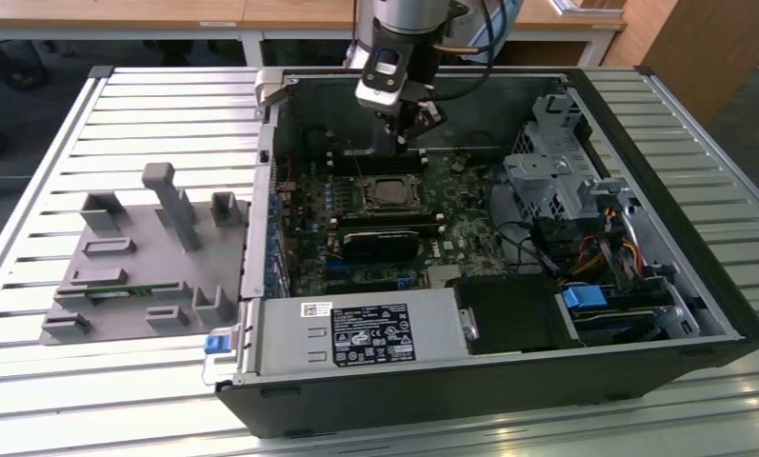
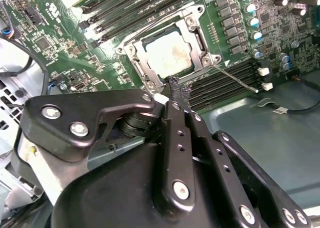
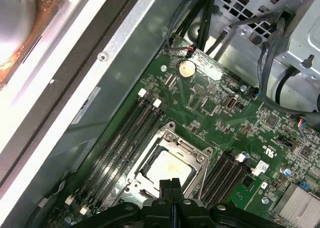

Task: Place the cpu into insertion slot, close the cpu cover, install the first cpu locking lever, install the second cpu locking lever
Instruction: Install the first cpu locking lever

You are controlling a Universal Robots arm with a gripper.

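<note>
**Well, chip's in, cover's down, one lever looks loose**

So in the second wrist view the cpu (image 2: 167, 55) sits in the insertion slot (image 2: 195, 37), with the cpu cover (image 2: 137, 62) lying flat around it. The gripper (image 2: 177, 90) has its fingers pressed together on nothing, tip just beside the socket's edge. My guess is that's for pushing, not grabbing. One thin locking lever (image 2: 235, 77) juts out over the memory slots (image 2: 215, 90), apparently unlatched.

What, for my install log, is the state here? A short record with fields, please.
cpu: lying flat, showing through the cover's window
cpu cover: down around the chip
lever: thin rod angling out over the memory slots
gripper: shut, nothing seen held, tip beside the cover's corner
</note>
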